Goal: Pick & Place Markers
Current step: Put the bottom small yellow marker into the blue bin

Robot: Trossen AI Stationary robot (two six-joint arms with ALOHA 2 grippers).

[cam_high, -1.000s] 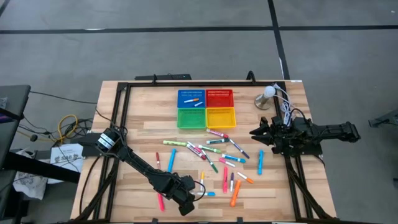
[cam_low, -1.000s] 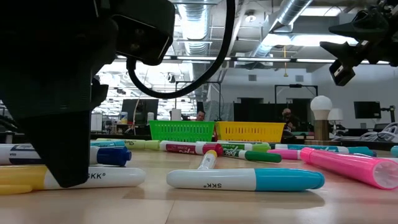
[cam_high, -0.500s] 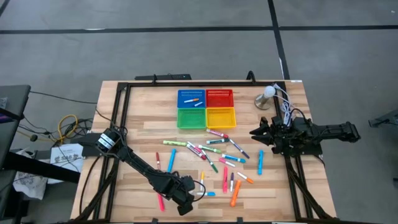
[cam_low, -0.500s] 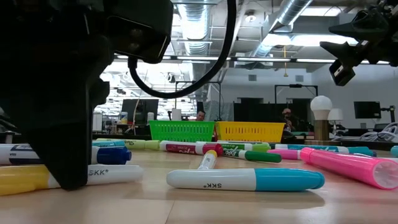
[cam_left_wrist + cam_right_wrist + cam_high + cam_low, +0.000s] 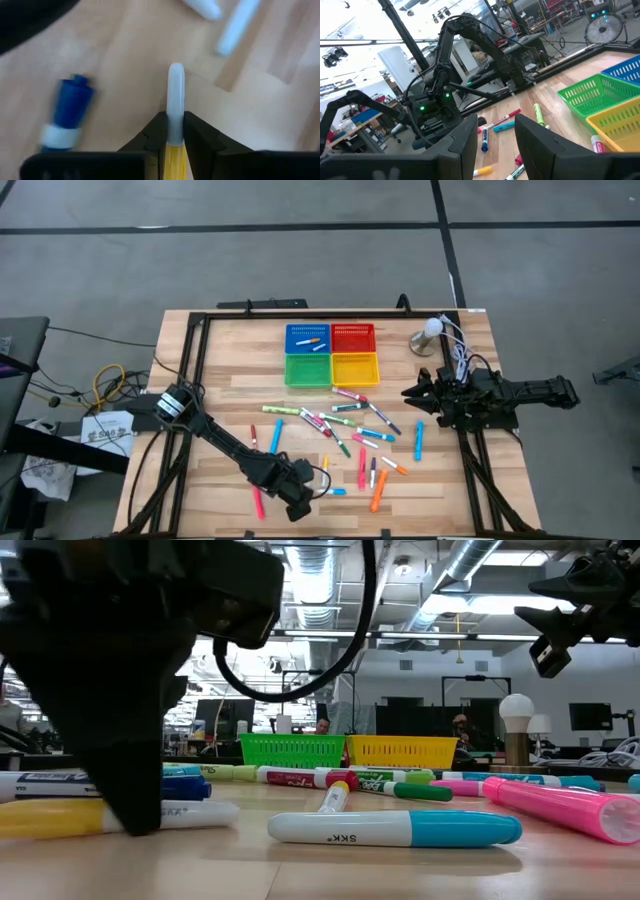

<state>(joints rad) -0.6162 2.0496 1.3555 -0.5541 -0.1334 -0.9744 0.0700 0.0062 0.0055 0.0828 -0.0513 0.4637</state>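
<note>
Many markers [image 5: 345, 430] lie scattered over the middle of the wooden table. My left gripper [image 5: 300, 505] is low at the near edge, shut on a yellow-and-white marker [image 5: 190, 813]. A dark blue marker [image 5: 65, 110] lies beside it, and a white-and-cyan one [image 5: 400, 830] lies to its right. My right gripper [image 5: 410, 392] hovers open above the table's right side, clear of the markers; its fingers frame the right wrist view around [image 5: 495, 145]. Two markers lie in the blue basket [image 5: 307, 338]. My left gripper [image 5: 175, 120] pinches the marker between its two fingers where the yellow part meets the white barrel [image 5: 175, 131]. It comes at it from above. The white end [image 5: 176, 75] sticks out past the fingertips. The marker lies about level at the table top [image 5: 40, 820]; whether it is lifted clear I cannot tell.
Four mesh baskets sit in a square at the table's far middle: blue, red [image 5: 353, 337], green [image 5: 308, 369], yellow [image 5: 355, 368]. A round white bulb on a base [image 5: 430, 335] stands at the far right. A black frame [image 5: 195, 350] borders the table. Bare wood lies along the left side.
My left gripper has shifted a little toward the table's right, and the yellow-and-white marker has moved with it, its white end now slightly higher in the low view. My right arm has kept still.
</note>
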